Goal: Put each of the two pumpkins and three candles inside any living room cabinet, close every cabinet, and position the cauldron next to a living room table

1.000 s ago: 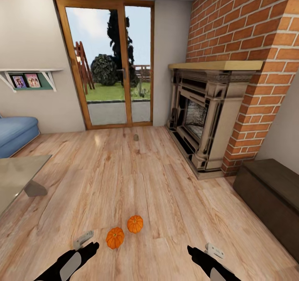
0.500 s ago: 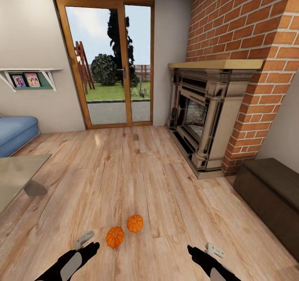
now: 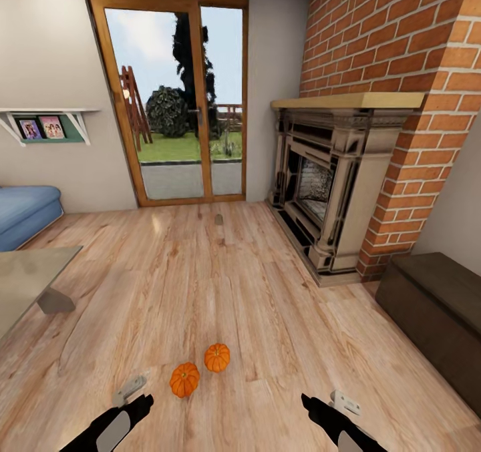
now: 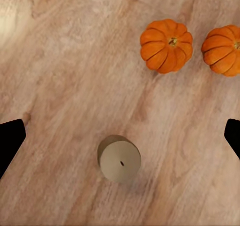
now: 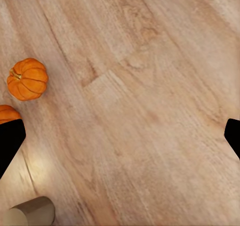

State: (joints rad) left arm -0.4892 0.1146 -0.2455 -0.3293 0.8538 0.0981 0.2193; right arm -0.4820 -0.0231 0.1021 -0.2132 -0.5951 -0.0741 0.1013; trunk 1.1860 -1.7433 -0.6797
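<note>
Pumpkins, two small round orange ones with ribbed sides and short brownish stems, are seen on the pale wood-plank floor [image 3: 200,285] in the head view, low in the picture between the two arms: the nearer pumpkin [image 3: 184,379] lies just beside the farther pumpkin [image 3: 217,357], apart from it by a narrow gap. Both are upright, stems up.

The left gripper [image 3: 127,398], black with a grey pad, is held above the floor close to the nearer pumpkin. In the left wrist view its two dark fingertips [image 4: 10,141] are seen at opposite edges of the picture, spread wide with nothing between them; below lie a short beige cylindrical candle [image 4: 119,159] standing on the floor and both pumpkins beyond it.

The right gripper [image 3: 327,408] is held well apart from the pumpkins, on the other side. Its fingertips [image 5: 9,141] are likewise parted wide and empty in the right wrist view.

A long, low, dark-brown wood-grain cabinet [image 3: 434,318] with a plain front stands at the right, beside the red-brick chimney breast with a stone fireplace [image 3: 327,191]. A small brownish object [image 3: 218,219], too small to tell, stands on the floor before the wooden-framed glass doors [image 3: 177,98]. A glass-topped table [image 3: 27,285] and a blue sofa [image 3: 23,211] are seen at the left.
</note>
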